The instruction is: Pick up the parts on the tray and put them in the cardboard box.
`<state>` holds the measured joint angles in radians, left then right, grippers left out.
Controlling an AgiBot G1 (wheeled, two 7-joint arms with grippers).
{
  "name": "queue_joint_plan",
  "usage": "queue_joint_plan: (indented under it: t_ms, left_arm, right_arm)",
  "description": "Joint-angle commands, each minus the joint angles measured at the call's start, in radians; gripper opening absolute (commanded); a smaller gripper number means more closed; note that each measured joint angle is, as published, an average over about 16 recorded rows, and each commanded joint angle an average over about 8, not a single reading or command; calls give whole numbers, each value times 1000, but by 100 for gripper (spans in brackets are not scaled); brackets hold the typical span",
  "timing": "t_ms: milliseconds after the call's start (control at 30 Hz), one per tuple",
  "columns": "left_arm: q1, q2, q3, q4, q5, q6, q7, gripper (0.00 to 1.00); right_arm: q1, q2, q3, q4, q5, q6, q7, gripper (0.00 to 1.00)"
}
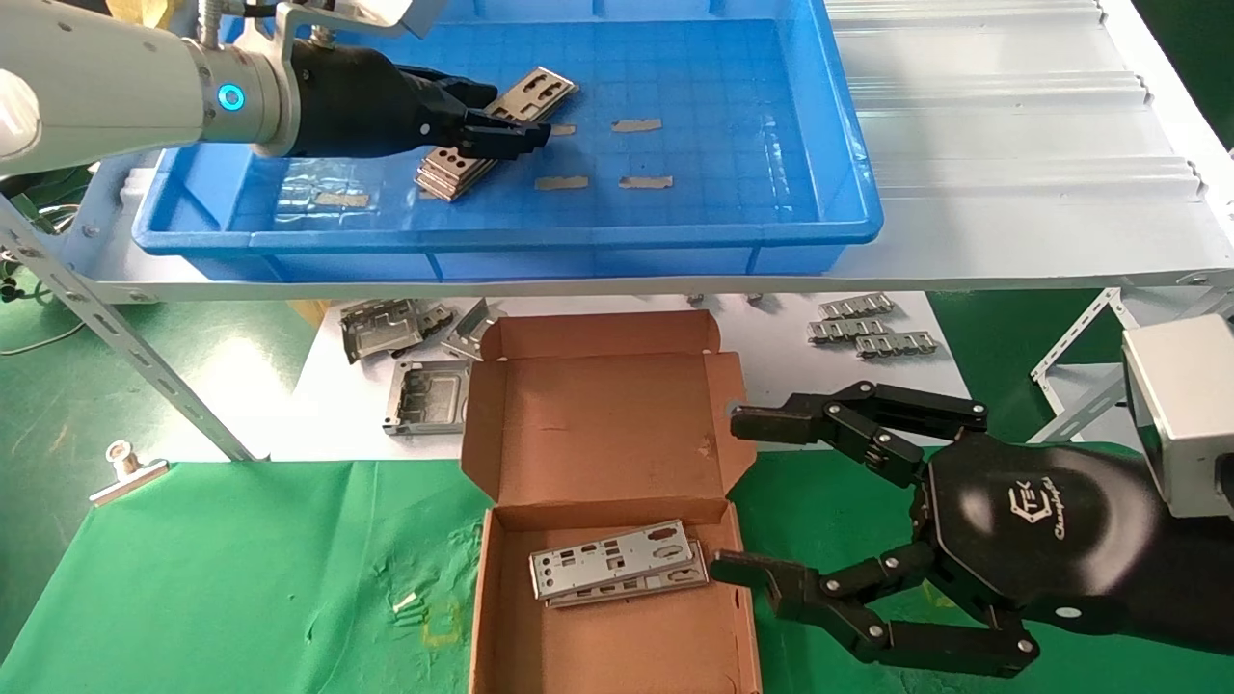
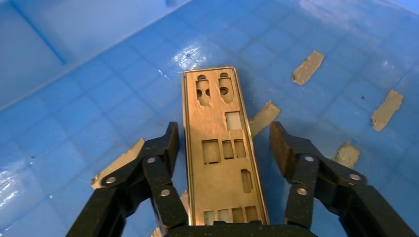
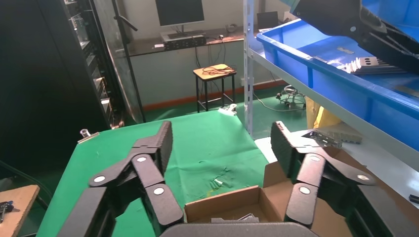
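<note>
Left gripper (image 1: 501,130), inside the tray (image 1: 829,145): fingers spread either side of the stack of parts (image 1: 496,130), not closed on it; plate count in the stack cannot be told, and several tan tape scraps (image 1: 637,124) lie around it on the grid floor. Cardboard box (image 1: 607,424), lid open, on the green cloth (image 1: 241,569): two parts (image 1: 617,561) overlapping inside. Right gripper (image 1: 752,501), beside the box: jaws wide, holding nothing.

grey metal frames (image 1: 405,357), ridged strips (image 1: 872,328), green cloth (image 1: 241,569)
</note>
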<state>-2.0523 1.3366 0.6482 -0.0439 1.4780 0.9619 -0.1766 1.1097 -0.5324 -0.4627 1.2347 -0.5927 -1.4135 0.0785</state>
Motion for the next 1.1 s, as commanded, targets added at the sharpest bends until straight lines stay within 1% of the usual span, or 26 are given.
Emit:
queue_joint_plan:
  t_ms: [33,433,633,933,1100]
  left_arm:
    - [2,1,2,-1,2,-3,1,0]
    - [-2,1,8,-12,6,-16,1,0]
    - [-24,-8,4,-18,-2,-12,6,0]
    - [-71,-37,-14,-21,-30,43,30,0]
    - [-77,-47,-16,-17,-33,80,60,0]
  right_arm:
    - [0,0,0,0,0,0,0,100]
    - [0,0,0,0,0,0,0,100]
    - [0,0,0,0,0,0,0,100]
    - [0,0,0,0,0,0,0,100]
    - [0,0,0,0,0,0,0,100]
